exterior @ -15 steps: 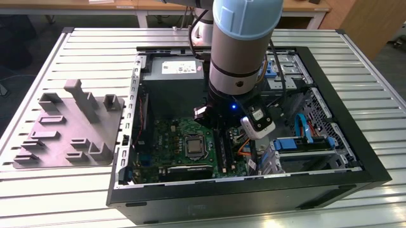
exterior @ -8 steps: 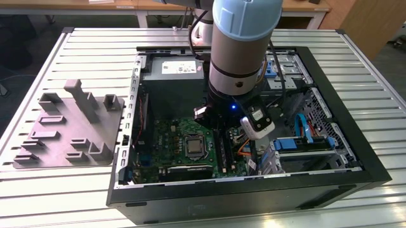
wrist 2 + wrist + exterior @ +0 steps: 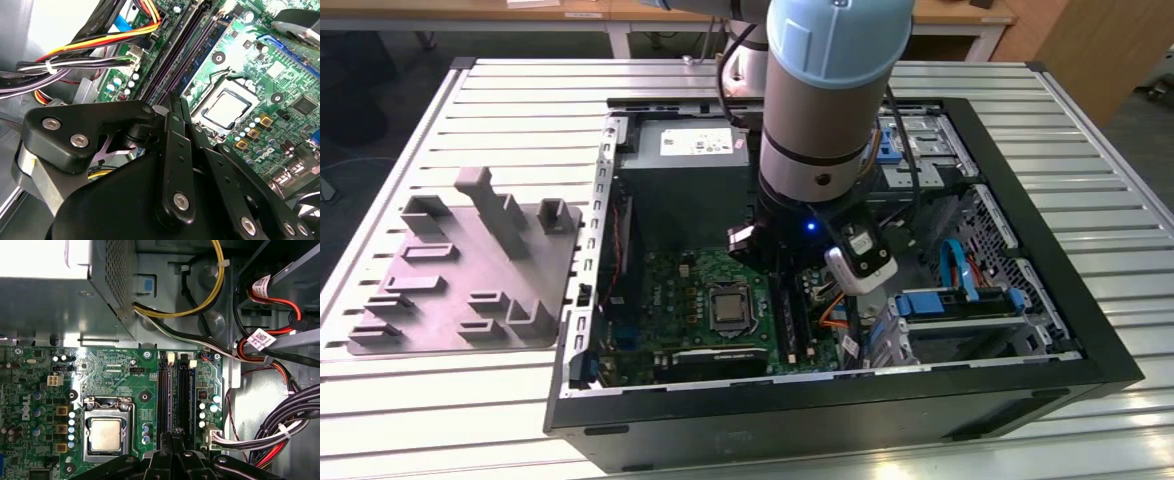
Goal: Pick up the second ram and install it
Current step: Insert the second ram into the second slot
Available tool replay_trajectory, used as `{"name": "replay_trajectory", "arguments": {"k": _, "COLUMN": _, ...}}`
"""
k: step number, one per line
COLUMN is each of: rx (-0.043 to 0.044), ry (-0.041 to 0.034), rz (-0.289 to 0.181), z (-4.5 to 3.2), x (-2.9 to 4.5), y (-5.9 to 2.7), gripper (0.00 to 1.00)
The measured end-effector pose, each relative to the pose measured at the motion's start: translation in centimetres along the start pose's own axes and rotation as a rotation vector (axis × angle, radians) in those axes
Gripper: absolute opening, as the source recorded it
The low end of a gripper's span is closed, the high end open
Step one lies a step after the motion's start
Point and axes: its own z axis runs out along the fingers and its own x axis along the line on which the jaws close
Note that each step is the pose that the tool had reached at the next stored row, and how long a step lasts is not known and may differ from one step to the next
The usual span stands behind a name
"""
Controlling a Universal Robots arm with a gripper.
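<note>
Well inside the case [image 3: 827,415], the gripper [image 3: 175,102] [image 3: 173,439] hangs, in both wrist views with fingers [image 3: 177,150] pressed together, tips right over the two black slots [image 3: 176,390] beside the CPU [image 3: 106,434]; whether the ram sits between them or in a slot, I cannot tell

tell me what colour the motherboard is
Green; the motherboard shows best in the first wrist view.

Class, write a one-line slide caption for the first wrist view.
Claw hangs over the black memory slots on the green motherboard, beside the processor socket.
</note>
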Motion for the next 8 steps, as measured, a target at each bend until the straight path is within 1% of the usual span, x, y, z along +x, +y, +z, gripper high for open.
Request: {"name": "replay_trajectory", "arguments": {"k": 8, "rx": 0.0006, "ry": 0.0002, "rz": 0.0, "z": 0.07, "x": 0.0, "y": -0.01, "gripper": 0.11}}
